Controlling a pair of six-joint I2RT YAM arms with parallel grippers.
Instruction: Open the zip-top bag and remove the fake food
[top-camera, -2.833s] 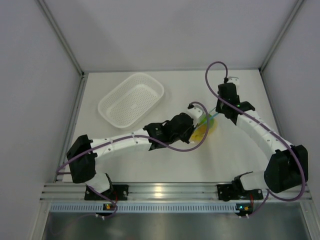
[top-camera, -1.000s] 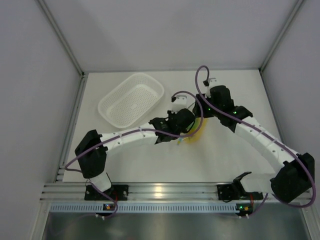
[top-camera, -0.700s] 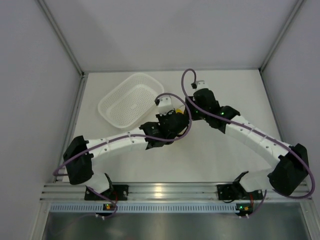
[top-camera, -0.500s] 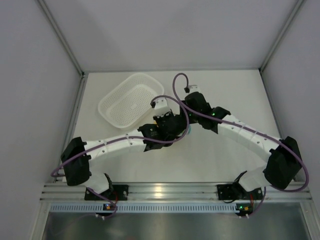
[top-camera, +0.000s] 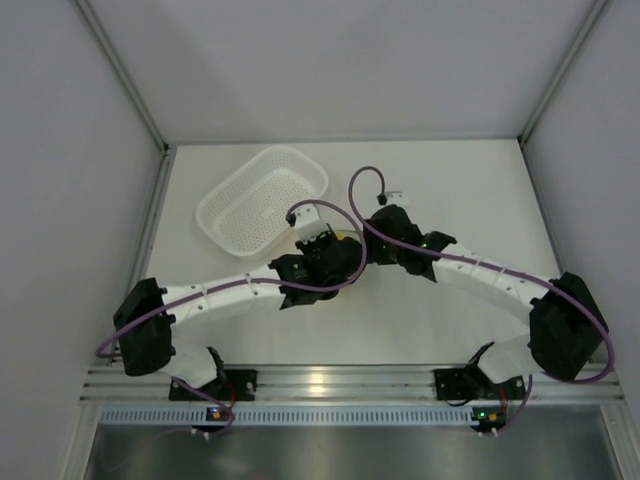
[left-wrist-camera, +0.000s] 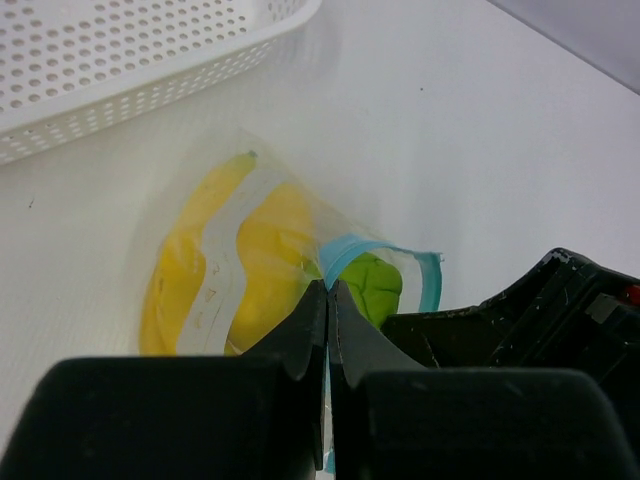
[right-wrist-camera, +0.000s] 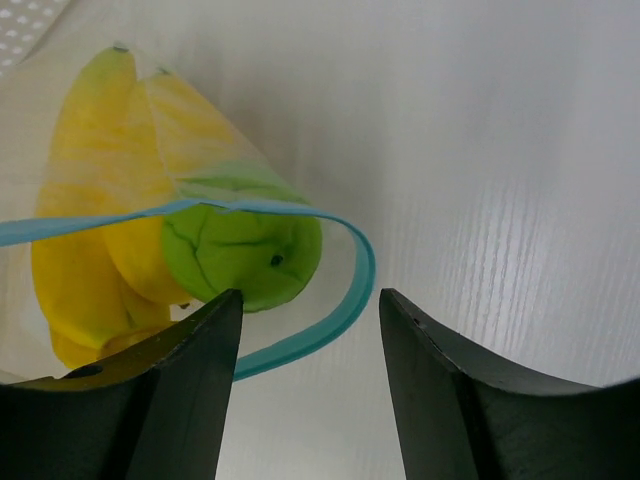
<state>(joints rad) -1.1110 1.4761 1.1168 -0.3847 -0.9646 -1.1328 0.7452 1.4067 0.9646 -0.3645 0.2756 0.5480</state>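
The zip-top bag (left-wrist-camera: 200, 250) lies on the white table, its light blue zip strip (right-wrist-camera: 345, 300) spread into an open loop. Inside it sit the fake food: a yellow banana bunch (left-wrist-camera: 185, 245) and a green ball-like fruit (right-wrist-camera: 240, 255) just inside the mouth. My left gripper (left-wrist-camera: 328, 290) is shut on one side of the zip strip. My right gripper (right-wrist-camera: 307, 300) is open, its fingers straddling the other side of the strip in front of the green fruit. In the top view both grippers hide most of the bag (top-camera: 345, 237).
A white perforated basket (top-camera: 262, 198) stands just left of and behind the bag, its near wall (left-wrist-camera: 120, 95) close to the banana end. Grey walls enclose the table on three sides. The right gripper's black body (left-wrist-camera: 560, 310) sits beside the left fingers.
Both arms have carried the bag leftward, toward the basket. The left gripper has stayed shut on the strip. The right jaws have widened.
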